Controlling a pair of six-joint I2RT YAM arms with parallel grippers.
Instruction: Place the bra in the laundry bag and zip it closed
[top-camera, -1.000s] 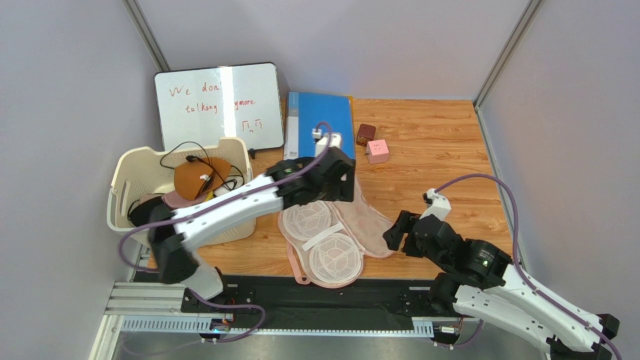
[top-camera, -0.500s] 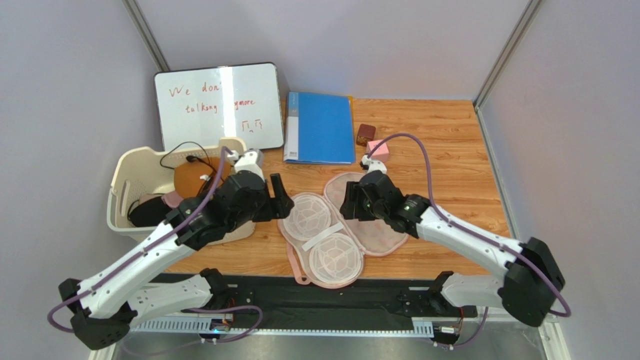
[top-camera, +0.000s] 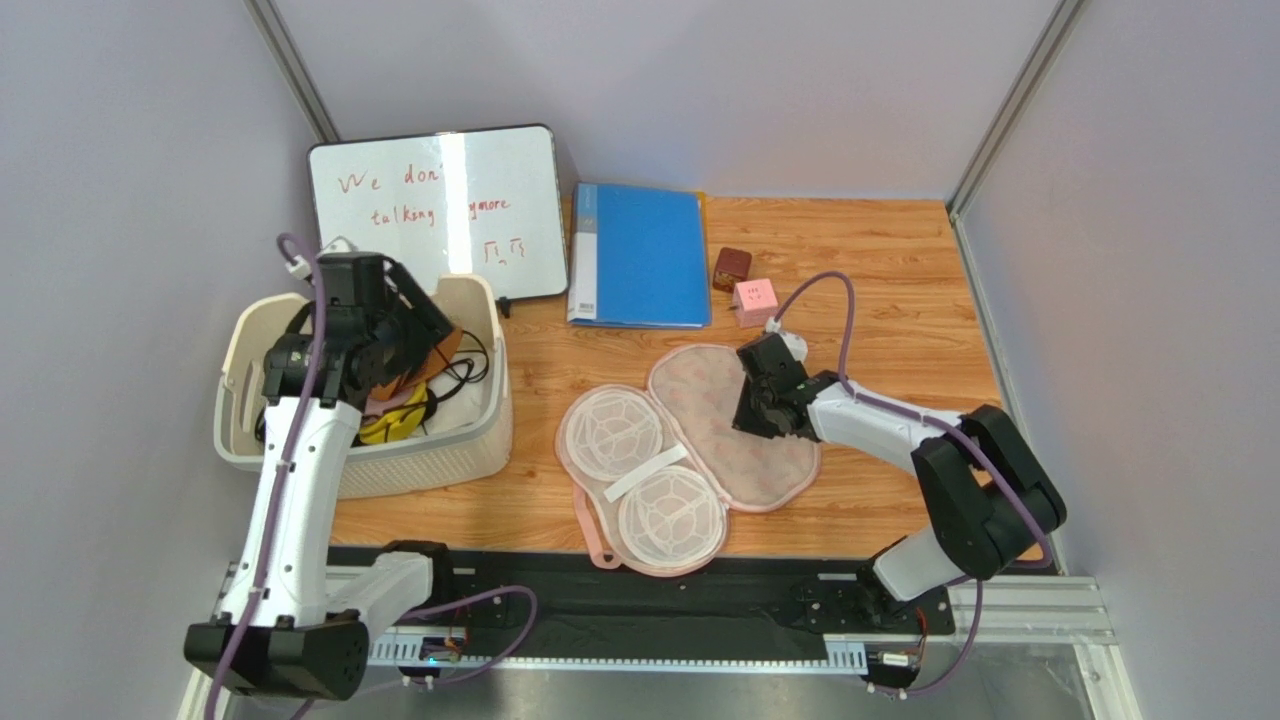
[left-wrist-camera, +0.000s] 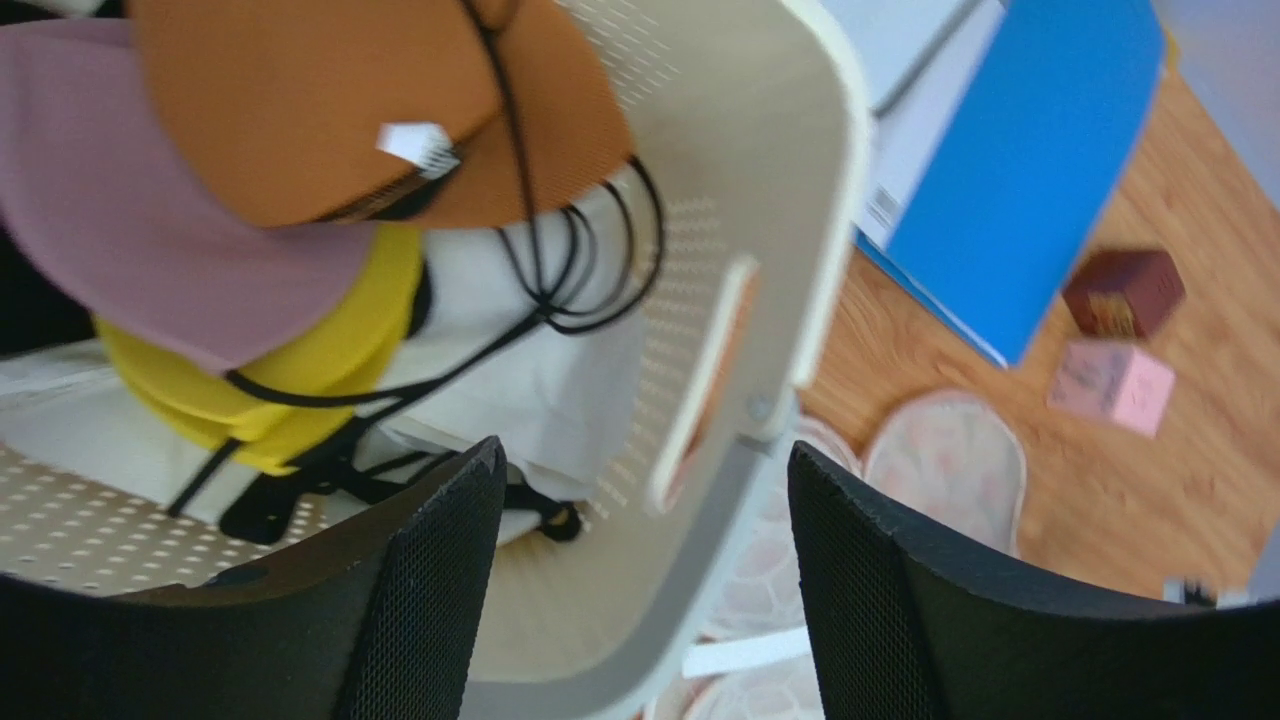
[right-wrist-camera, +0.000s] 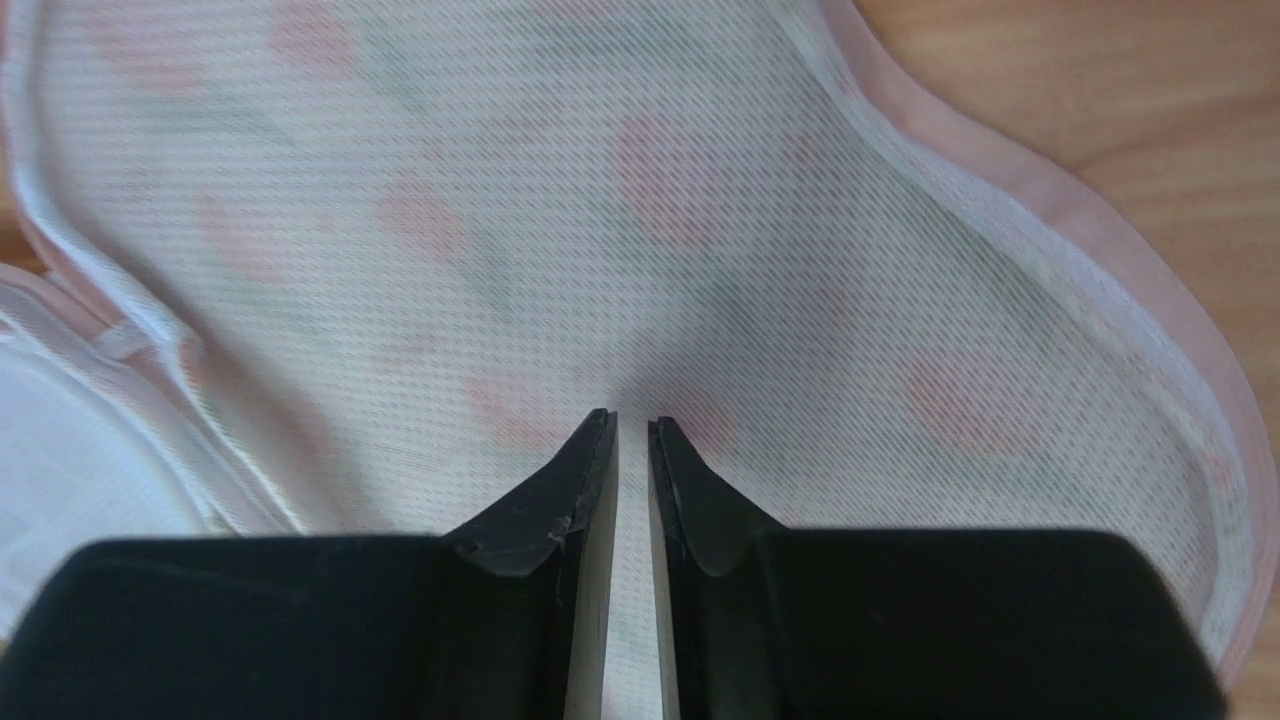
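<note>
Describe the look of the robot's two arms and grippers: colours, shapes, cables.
Both the left arm and right arm have white links, black joints and a purple-grey cable alongside. The left gripper has broad black fingers with mesh-textured faces; the right gripper has black fingers tapering to points.

Can't see the whole bra (left-wrist-camera: 331, 105) from the left wrist: chopped off by the top edge, and hidden from above by the arm except for a sliver. Same for the pink garment (left-wrist-camera: 135, 225), cut at the left edge and burying most of the yellow garment (left-wrist-camera: 301, 375). Only a blurry bit of the laundry bag (left-wrist-camera: 954, 458) past the basket (left-wrist-camera: 751, 225). Can't tell from the right wrist about any mesh pinched in the right gripper (right-wrist-camera: 631, 428). Can't read the glare-washed middle of the whiteboard (top-camera: 436, 210) either.
</note>
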